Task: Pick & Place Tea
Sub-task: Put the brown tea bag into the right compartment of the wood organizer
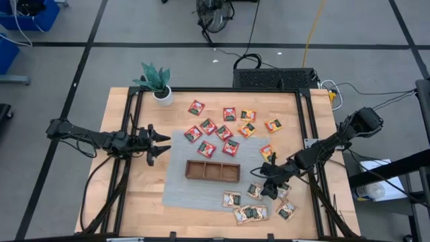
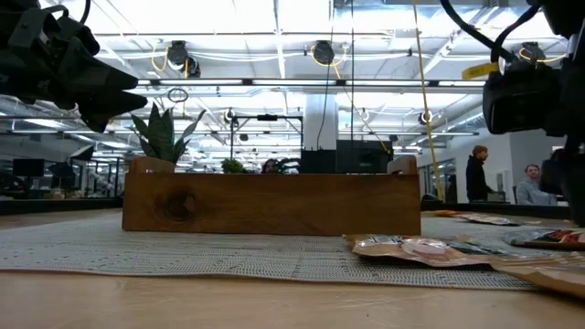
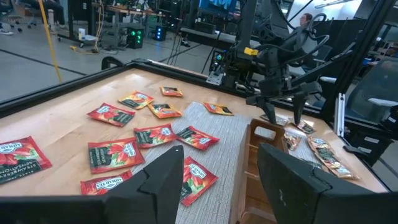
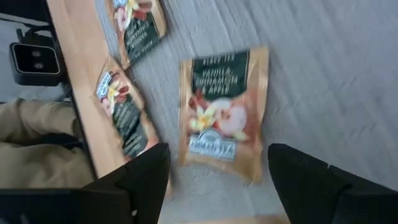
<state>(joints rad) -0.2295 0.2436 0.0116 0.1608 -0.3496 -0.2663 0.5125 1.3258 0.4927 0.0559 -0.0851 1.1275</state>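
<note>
Many small tea sachets lie flat on the table: red ones [image 1: 208, 126] and orange-yellow ones [image 1: 247, 129] beyond the brown wooden tray [image 1: 212, 170], green-and-tan ones [image 1: 250, 214] at the near right. My right gripper [image 1: 267, 185] hangs open, slanting down over one green-and-tan sachet [image 4: 221, 115] on the grey mat; its fingers stand apart above the sachet and touch nothing. My left gripper [image 1: 164, 144] waits open and level at the mat's left edge, above the table, facing the tray [image 3: 261, 162].
The grey mat [image 1: 178, 195] lies under the tray. A potted plant [image 1: 156, 84] stands at the far left corner. Two more sachets [image 4: 124, 112] lie on bare wood beside the mat. Black frame rails [image 1: 308, 134] run along the table's sides.
</note>
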